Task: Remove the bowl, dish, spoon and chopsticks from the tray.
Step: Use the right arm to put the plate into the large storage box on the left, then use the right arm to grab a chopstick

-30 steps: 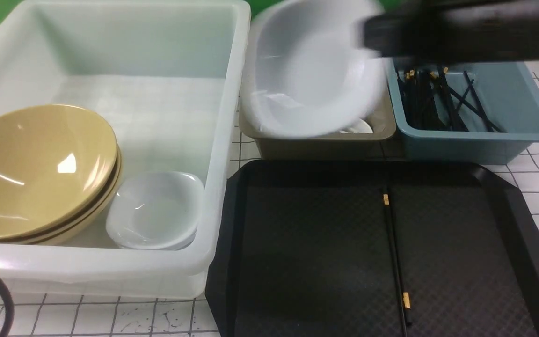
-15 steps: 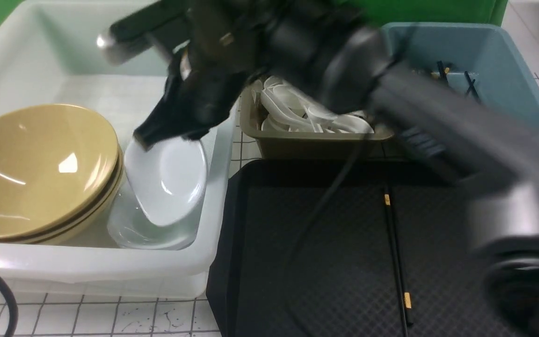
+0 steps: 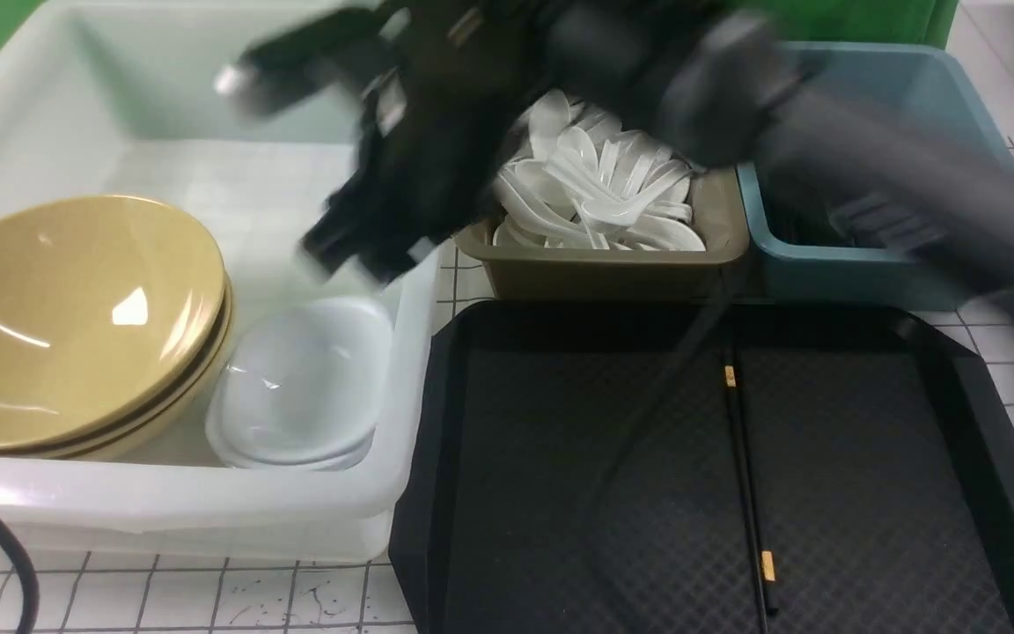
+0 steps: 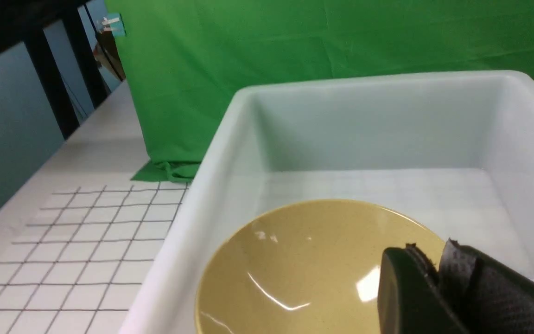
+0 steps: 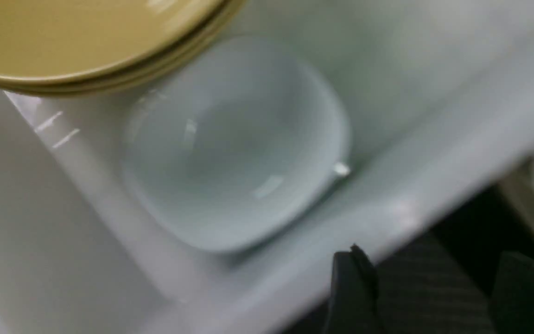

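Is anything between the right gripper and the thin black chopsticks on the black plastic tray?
Only the arm's dark cable. The right gripper hovers over the white plastic tub's wall; the chopsticks lie alone on the tray.

No text, brand, number or sign is legible in any view; the small pale tag (image 4: 109,24) beside the green backdrop (image 4: 295,69) is too blurred to read.
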Robot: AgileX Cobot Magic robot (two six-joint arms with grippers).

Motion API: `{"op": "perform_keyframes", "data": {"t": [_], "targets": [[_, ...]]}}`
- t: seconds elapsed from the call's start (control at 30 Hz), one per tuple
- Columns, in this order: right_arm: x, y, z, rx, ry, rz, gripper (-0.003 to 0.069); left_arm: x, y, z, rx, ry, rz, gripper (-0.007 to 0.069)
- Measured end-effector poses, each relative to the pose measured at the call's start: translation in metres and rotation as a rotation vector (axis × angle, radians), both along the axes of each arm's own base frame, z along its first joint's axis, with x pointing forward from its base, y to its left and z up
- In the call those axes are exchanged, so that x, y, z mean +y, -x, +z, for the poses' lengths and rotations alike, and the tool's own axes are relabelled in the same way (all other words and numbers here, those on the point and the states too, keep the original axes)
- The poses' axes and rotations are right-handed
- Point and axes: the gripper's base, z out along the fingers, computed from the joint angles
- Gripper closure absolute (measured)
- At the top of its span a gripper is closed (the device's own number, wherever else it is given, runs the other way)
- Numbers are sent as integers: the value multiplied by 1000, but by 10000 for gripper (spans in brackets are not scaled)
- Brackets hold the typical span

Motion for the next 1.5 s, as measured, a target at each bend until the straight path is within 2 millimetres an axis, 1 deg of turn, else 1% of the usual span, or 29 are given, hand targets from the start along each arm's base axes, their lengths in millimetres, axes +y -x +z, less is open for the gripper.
{"op": "perform_keyframes", "data": {"t": [0.03, 0.07, 0.1, 0.13, 0.17, 0.2, 0.23, 0.27, 0.3, 0.33, 0.4, 0.43, 0.47, 0.53, 0.63, 0.67, 0.73, 0.8, 0.83, 0.87, 0.93, 0.97, 1.0, 1.13, 1.23, 1.3, 1.33, 1.4, 1.5], "targets": [[-23, 2, 14, -19, 5, -29, 216, -1, 0, 0, 0, 14, -4, 564], [-52, 5, 20, -15, 24, -71, 211, -1, 0, 0, -2, 34, -9, 563], [-74, 7, 26, -18, 32, -110, 211, -2, 0, 0, -3, 43, -11, 563], [-94, 10, 22, 5, 57, -151, 209, -2, 0, 0, -4, 48, -13, 563], [-105, 11, 16, 26, 76, -175, 209, -2, 0, 0, -5, 50, -14, 563], [-121, 15, -3, 88, 125, -217, 209, -2, -1, -1, -9, 55, -17, 563], [-133, 17, -16, 127, 150, -251, 209, -3, -1, -2, -10, 57, -19, 563], [-144, 24, -52, 208, 202, -282, 209, -3, -2, -5, -8, 59, -22, 563], [-147, 27, -66, 231, 214, -291, 209, -3, -3, -7, -9, 61, -24, 563], [-150, 32, -88, 264, 227, -301, 209, -3, -4, -11, -6, 64, -27, 563], [-153, 40, -118, 300, 228, -320, 209, -4, -6, -17, -13, 72, -35, 563], [-153, 42, -124, 305, 226, -321, 209, -4, -7, -18, -15, 75, -37, 563], [-155, 46, -142, 316, 217, -339, 209, -5, -8, -23, -23, 83, -43, 563], [-157, 49, -161, 323, 207, -362, 214, -6, -10, -28, -33, 89, -50, 563], [-155, 47, -178, 331, 202, -376, 242, -6, -11, -32, -50, 89, -57, 563], [-154, 45, -180, 327, 197, -379, 251, -6, -12, -32, -50, 89, -57, 563], [-152, 43, -187, 326, 188, -380, 280, -6, -12, -32, -50, 90, -57, 563], [-150, 41, -195, 337, 178, -388, 328, -6, -12, -32, -56, 92, -58, 563], [-150, 41, -197, 340, 180, -384, 342, -6, -12, -32, -57, 92, -59, 563], [-149, 40, -197, 336, 182, -367, 379, -6, -12, -32, -57, 92, -59, 563], [-147, 41, -197, 330, 193, -329, 428, -6, -12, -32, -58, 92, -59, 563], [-144, 43, -197, 319, 208, -278, 484, -6, -12, -32, -57, 92, -59, 563], [-142, 44, -197, 315, 217, -250, 507, -6, -12, -32, -57, 92, -59, 563], [-136, 47, -196, 299, 239, -167, 519, -7, -12, -32, -59, 95, -59, 563], [-133, 52, -191, 290, 247, -109, 526, -7, -12, -31, -62, 97, -60, 563], [-132, 57, -180, 265, 236, -83, 594, -7, -12, -31, -64, 98, -61, 563], [-132, 59, -174, 250, 228, -76, 612, -7, -12, -31, -64, 98, -61, 563], [-133, 60, -164, 227, 211, -74, 622, -7, -12, -31, -64, 99, -61, 563], [-134, 62, -159, 210, 207, -60, 623, -7, -12, -31, -64, 99, -61, 563]]}}
